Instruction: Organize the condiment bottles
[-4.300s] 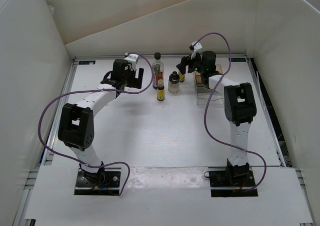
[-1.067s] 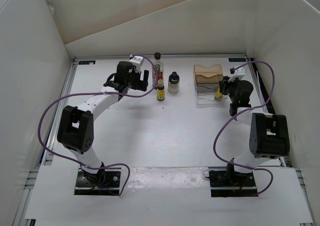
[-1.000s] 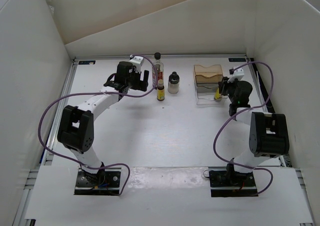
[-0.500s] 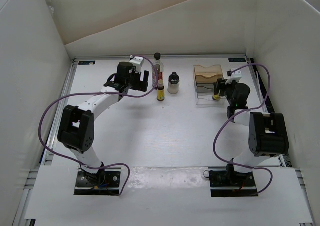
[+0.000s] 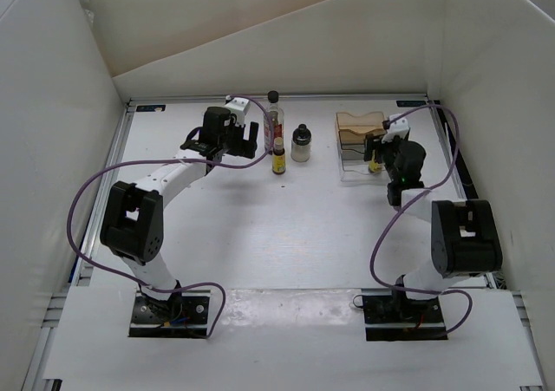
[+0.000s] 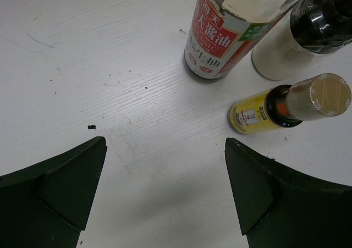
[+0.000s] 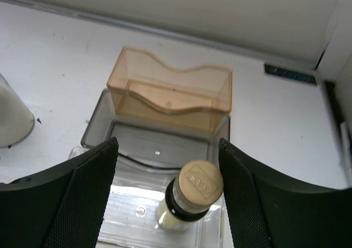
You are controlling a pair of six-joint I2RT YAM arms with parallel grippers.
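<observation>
The right gripper [image 7: 166, 149] has its fingers spread wide apart, one on each side of a small yellow bottle [image 7: 190, 196] with a tan cap. The bottle stands upright in the clear front tier of the rack [image 7: 165, 110], and neither finger seems to press on it. Behind it the grey middle step and the tan back tier hold nothing. Across the table [image 6: 110, 66], the left gripper [image 6: 165, 144] also hangs with its fingers parted, gripping nothing. Just beyond its tips stand a second yellow bottle [image 6: 258, 113], the tall dark-red bottle [image 6: 217, 44] and the squat whitish jar [image 6: 280, 53], close together. By this showing the job is roughly a quarter done: one bottle racked, three left on the table.
</observation>
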